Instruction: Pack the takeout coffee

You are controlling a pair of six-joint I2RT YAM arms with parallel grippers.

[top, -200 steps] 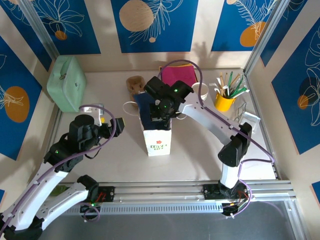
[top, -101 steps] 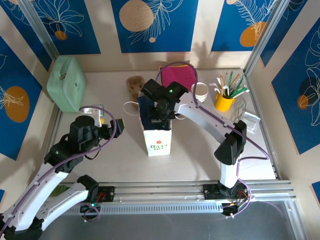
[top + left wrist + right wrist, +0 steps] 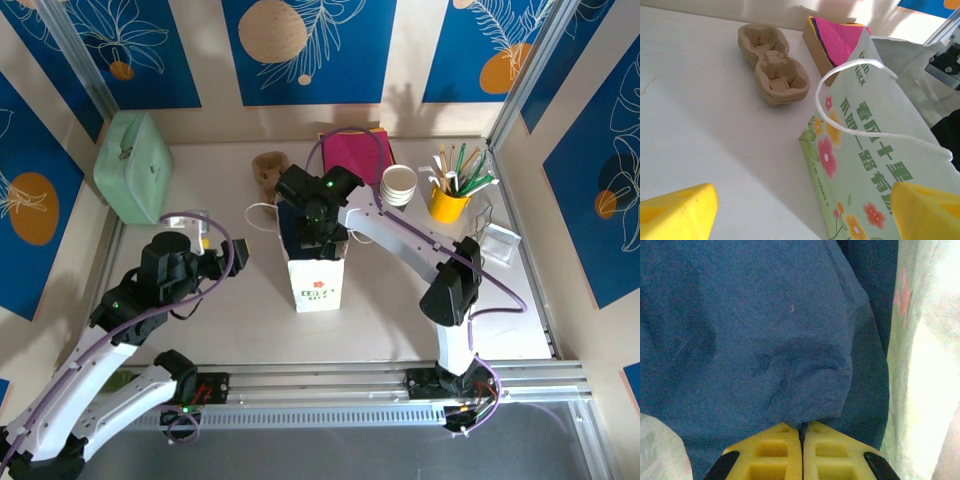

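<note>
The white and green flowered paper bag stands open in the middle of the table, its string handle and side close in the left wrist view. My right gripper reaches into the bag's mouth. Its yellow jaws are shut on a fold of blue napkin, which also shows at the bag's top. My left gripper hangs open left of the bag, with nothing between its fingers. The takeout coffee is hidden from view.
A brown pulp cup carrier lies behind the bag. A pink napkin stack, a stack of white cups and a yellow cup of straws stand at the back right. A mint case sits far left.
My right arm has reached a little deeper into the bag with the blue napkin, uncovering the white cup stack. The left arm has barely moved.
</note>
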